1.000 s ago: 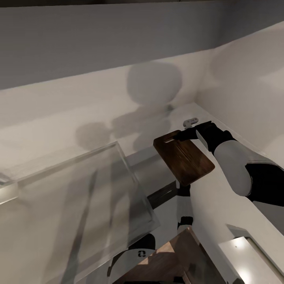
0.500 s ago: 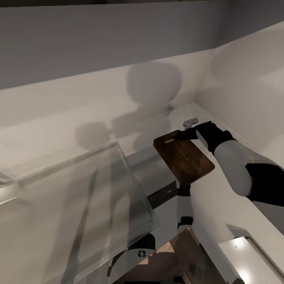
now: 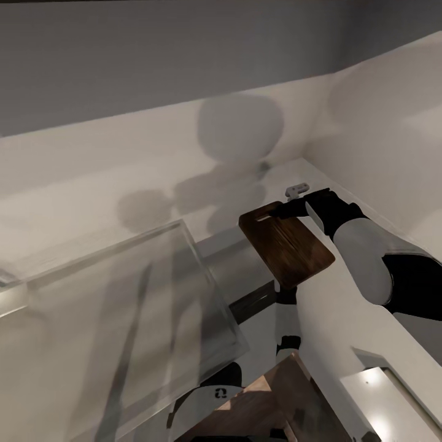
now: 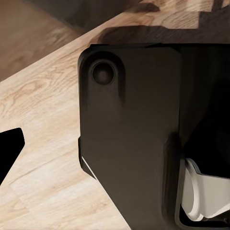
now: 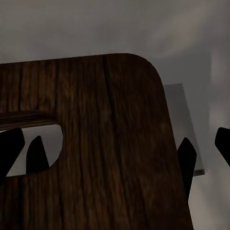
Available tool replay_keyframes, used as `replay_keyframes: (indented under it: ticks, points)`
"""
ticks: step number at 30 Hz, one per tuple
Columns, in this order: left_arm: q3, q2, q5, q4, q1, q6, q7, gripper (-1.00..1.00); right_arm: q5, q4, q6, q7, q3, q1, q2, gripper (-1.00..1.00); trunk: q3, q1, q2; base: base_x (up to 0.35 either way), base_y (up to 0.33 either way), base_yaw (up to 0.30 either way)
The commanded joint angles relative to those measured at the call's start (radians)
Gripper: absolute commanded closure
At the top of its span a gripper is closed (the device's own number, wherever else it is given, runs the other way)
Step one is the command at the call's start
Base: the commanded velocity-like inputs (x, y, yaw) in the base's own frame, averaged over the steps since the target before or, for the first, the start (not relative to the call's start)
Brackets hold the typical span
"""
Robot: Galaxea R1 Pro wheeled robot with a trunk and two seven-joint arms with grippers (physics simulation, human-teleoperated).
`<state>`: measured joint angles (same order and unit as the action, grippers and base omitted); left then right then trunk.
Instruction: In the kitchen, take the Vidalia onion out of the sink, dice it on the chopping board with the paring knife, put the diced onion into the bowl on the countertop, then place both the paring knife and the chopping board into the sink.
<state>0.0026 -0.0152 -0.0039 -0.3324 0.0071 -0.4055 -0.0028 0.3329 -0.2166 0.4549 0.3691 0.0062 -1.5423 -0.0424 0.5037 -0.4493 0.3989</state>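
The brown wooden chopping board [image 3: 288, 250] hangs in the air, tilted, in front of a pale wall corner. My right gripper [image 3: 287, 209] is open at the end with the slot handle. In the right wrist view the chopping board [image 5: 110, 143] lies between the dark fingertips [image 5: 187, 160] of the right gripper [image 5: 112, 155], with the slot at one side. The left wrist view looks down on my own dark base [image 4: 129, 134] over pale wood floor [image 4: 43, 124], with one dark fingertip [image 4: 9, 148] at the edge. Onion, paring knife, bowl and sink are out of view.
Two pale walls [image 3: 123, 166] meet in a corner just beyond the board. A small grey part [image 3: 298, 190] sits on my right gripper. A translucent glass-like pane [image 3: 123, 319] lies at the lower left. A white lit block [image 3: 393, 405] is at the lower right.
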Motion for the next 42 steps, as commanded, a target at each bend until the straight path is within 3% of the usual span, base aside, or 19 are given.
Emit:
replay_keyframes:
  ticks: [1, 10, 11, 29, 42]
  points:
    - [0.000, 0.000, 0.000, -0.002, 0.001, -0.001, 0.000, -1.00, 0.018, 0.002, 0.004, 0.007, 0.014, 0.000, 0.000, -1.00, 0.001, -0.001, 0.001, 0.000, 0.000, 0.000]
    - [0.000, 0.000, 0.000, -0.001, 0.001, -0.001, 0.000, -1.00, 0.018, 0.002, 0.004, 0.007, 0.014, 0.001, -0.001, -1.00, 0.002, -0.001, 0.001, 0.000, 0.000, 0.000]
    - [0.000, 0.000, 0.000, -0.001, 0.001, -0.001, 0.000, -1.00, 0.018, 0.002, 0.004, 0.007, 0.014, 0.001, -0.002, 1.00, 0.002, -0.001, 0.001, 0.000, 0.000, 0.000]
    - [0.000, 0.000, 0.000, -0.001, 0.001, -0.001, 0.000, -1.00, 0.018, 0.003, 0.005, 0.006, 0.014, 0.001, -0.002, 1.00, 0.000, -0.001, 0.001, 0.000, 0.000, 0.000]
    - [0.000, 0.000, 0.000, -0.002, 0.001, -0.001, 0.000, -1.00, 0.019, 0.002, 0.007, 0.005, 0.014, 0.001, -0.003, 1.00, -0.018, -0.001, 0.001, 0.000, 0.000, 0.000]
